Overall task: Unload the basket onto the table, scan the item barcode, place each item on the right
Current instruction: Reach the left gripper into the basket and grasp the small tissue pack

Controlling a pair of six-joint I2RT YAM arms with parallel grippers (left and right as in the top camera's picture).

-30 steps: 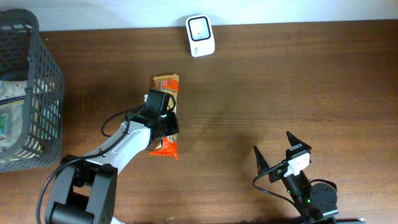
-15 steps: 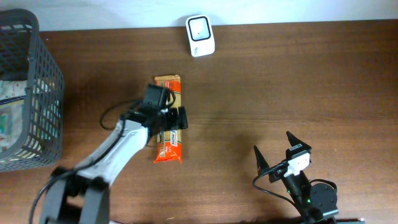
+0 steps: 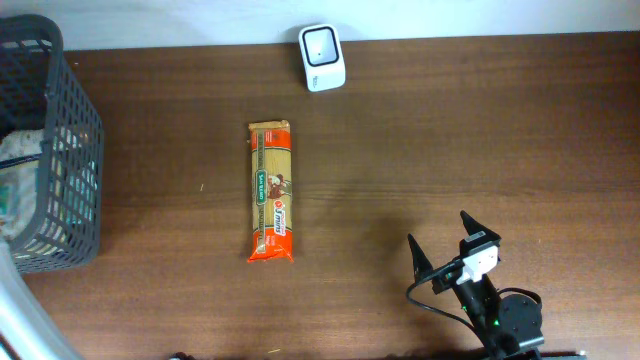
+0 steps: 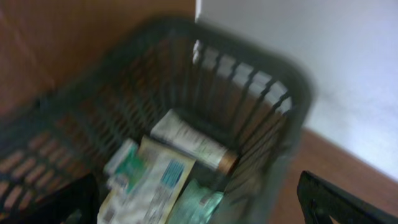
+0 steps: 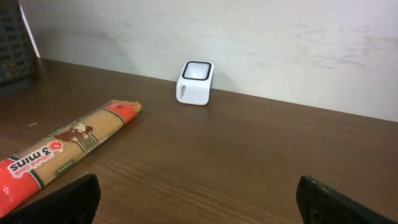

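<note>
Left gripper (image 4: pixel 196 180) has just let go. A second ago it was clamped on the pasta packet (image 3: pixel 271 192), half a second ago its jaws were spread above it, and now the arm is out of the middle of the table. Only a sliver shows at the overhead's bottom-left edge. Its wrist view, blurred by motion, looks down into the basket (image 4: pixel 283 93) at a tube (image 4: pixel 193 144) and some flat packs. The fingers stand fully apart with nothing between them.

The pasta packet lies flat on the table (image 3: pixel 480 130), free of both arms and squarer than before. Its long axis points up toward the scanner (image 3: pixel 322 44), but its near end is clearly apart from it. The label faces up and no barcode can be made out.

Right gripper (image 3: pixel 437 226) hasn't moved – parked at the near right, jaws wide, empty, well apart from the packet.

Judgement: this packet looks done with or set aside, and the left arm is likely going for another item. Whether a scan registered can't be told from here.
</note>
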